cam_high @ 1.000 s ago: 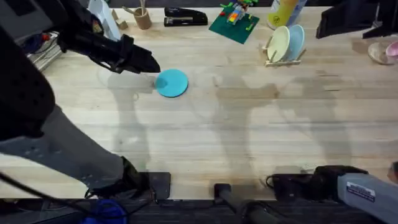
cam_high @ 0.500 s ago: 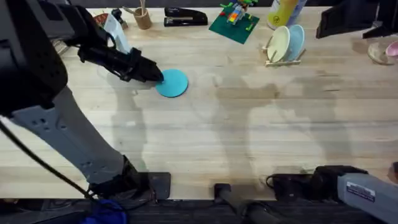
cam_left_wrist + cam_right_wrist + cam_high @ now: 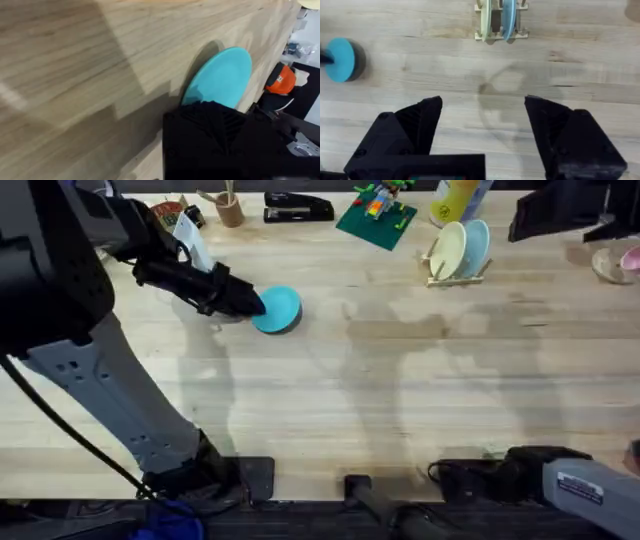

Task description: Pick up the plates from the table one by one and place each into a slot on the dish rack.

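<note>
A bright turquoise plate (image 3: 280, 310) sits at the table's (image 3: 400, 400) back left, tilted with its near edge raised off the wood and a shadow under it. My left gripper (image 3: 250, 302) is shut on the plate's left rim. In the left wrist view a black finger (image 3: 212, 130) covers the edge of the turquoise plate (image 3: 222, 77). The dish rack (image 3: 458, 276) stands at the back right and holds a pale yellow plate (image 3: 447, 250) and a light blue plate (image 3: 476, 244) upright. My right gripper (image 3: 483, 105) hangs open over bare wood at the back right, facing the dish rack (image 3: 500, 34).
Along the back edge are a black stapler (image 3: 298, 207), a green brick base with toy bricks (image 3: 375, 218), a yellow bottle (image 3: 455, 200) and a small cup (image 3: 228, 210). A pink-centred dish (image 3: 622, 264) lies at the far right. Wide bare tabletop lies between plate and rack.
My left gripper moved down onto the turquoise plate's left rim. The plate now tilts up off the table. The right arm has not moved.
</note>
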